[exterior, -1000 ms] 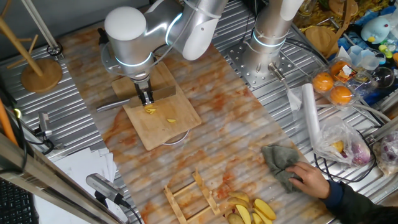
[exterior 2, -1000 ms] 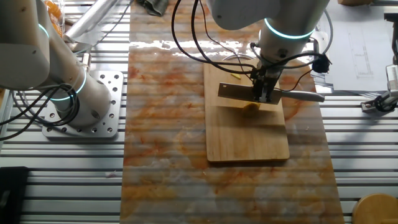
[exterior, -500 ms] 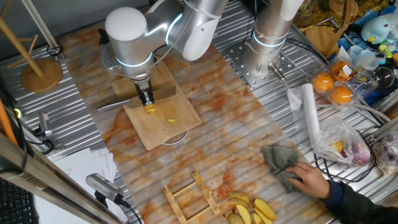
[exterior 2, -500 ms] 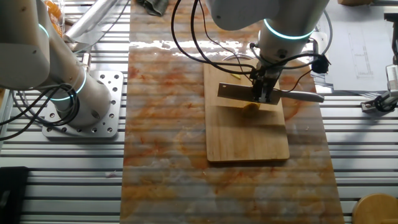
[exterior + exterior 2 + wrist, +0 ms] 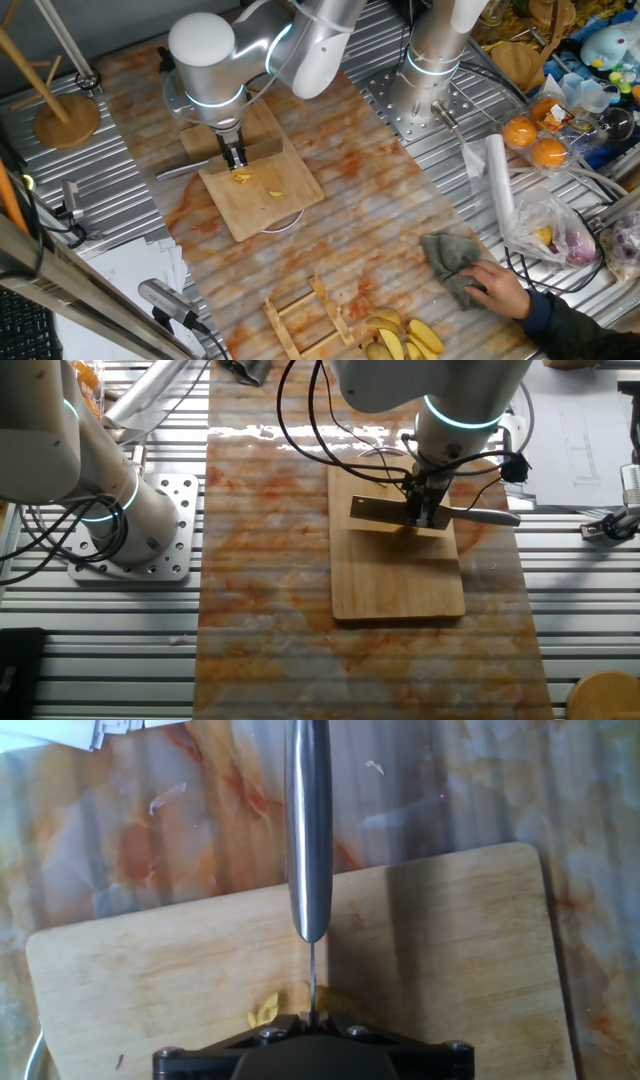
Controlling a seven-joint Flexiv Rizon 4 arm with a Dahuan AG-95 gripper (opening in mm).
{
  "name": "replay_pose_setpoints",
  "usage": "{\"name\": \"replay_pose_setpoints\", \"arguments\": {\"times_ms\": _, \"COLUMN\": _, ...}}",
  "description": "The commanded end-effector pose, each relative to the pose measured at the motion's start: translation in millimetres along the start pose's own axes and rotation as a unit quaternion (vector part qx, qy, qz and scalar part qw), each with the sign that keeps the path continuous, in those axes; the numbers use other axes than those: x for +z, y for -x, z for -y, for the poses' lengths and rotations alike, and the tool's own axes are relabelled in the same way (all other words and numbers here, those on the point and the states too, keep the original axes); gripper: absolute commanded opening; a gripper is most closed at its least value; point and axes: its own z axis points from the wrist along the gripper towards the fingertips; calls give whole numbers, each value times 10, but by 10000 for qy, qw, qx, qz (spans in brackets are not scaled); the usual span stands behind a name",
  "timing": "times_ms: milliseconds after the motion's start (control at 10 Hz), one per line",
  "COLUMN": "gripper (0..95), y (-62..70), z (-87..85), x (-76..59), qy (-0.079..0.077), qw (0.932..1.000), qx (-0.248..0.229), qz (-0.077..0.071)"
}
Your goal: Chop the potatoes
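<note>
My gripper is shut on a knife and stands over the near-left part of the bamboo cutting board. The knife's steel handle sticks out to the left. In the other fixed view the gripper holds the blade edge-down across the board, handle to the right. A small yellow potato lump lies under the blade, and a thin slice lies beside it. The hand view shows the handle, the board and a potato bit by the gripper.
A person's hand rests on a grey cloth at the front right. A pile of pale yellow wedges and a wooden rack lie at the front. Oranges and bags sit at the right; a second arm's base stands behind.
The knife has sunk slightly onto the potato lump, which shows less below the blade in the other fixed view. Otherwise nothing has moved.
</note>
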Motion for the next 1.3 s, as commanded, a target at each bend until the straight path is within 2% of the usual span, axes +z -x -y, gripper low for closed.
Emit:
{"name": "replay_pose_setpoints", "arguments": {"times_ms": 100, "gripper": 0, "y": 7, "z": 3, "x": 62, "qy": -7, "qw": 10000, "qx": -8, "qz": 19}}
{"name": "replay_pose_setpoints", "arguments": {"times_ms": 300, "gripper": 0, "y": 10, "z": 8, "x": 57, "qy": 55, "qw": 10000, "qx": 3, "qz": 20}}
{"name": "replay_pose_setpoints", "arguments": {"times_ms": 500, "gripper": 0, "y": 4, "z": -7, "x": 129, "qy": 30, "qw": 9999, "qx": 52, "qz": 97}}
{"name": "replay_pose_setpoints", "arguments": {"times_ms": 800, "gripper": 0, "y": 5, "z": 38, "x": 103, "qy": 47, "qw": 10000, "qx": 17, "qz": 85}}
{"name": "replay_pose_setpoints", "arguments": {"times_ms": 900, "gripper": 0, "y": 12, "z": 41, "x": 92, "qy": 288, "qw": 9995, "qx": 110, "qz": 87}}
{"name": "replay_pose_setpoints", "arguments": {"times_ms": 1100, "gripper": 0, "y": 20, "z": 42, "x": 62, "qy": 427, "qw": 9989, "qx": 121, "qz": 143}}
{"name": "replay_pose_setpoints", "arguments": {"times_ms": 1200, "gripper": 0, "y": 27, "z": 38, "x": -12, "qy": 519, "qw": 9985, "qx": 136, "qz": 143}}
{"name": "replay_pose_setpoints", "arguments": {"times_ms": 1300, "gripper": 0, "y": 33, "z": 66, "x": -166, "qy": 492, "qw": 9987, "qx": 81, "qz": 117}}
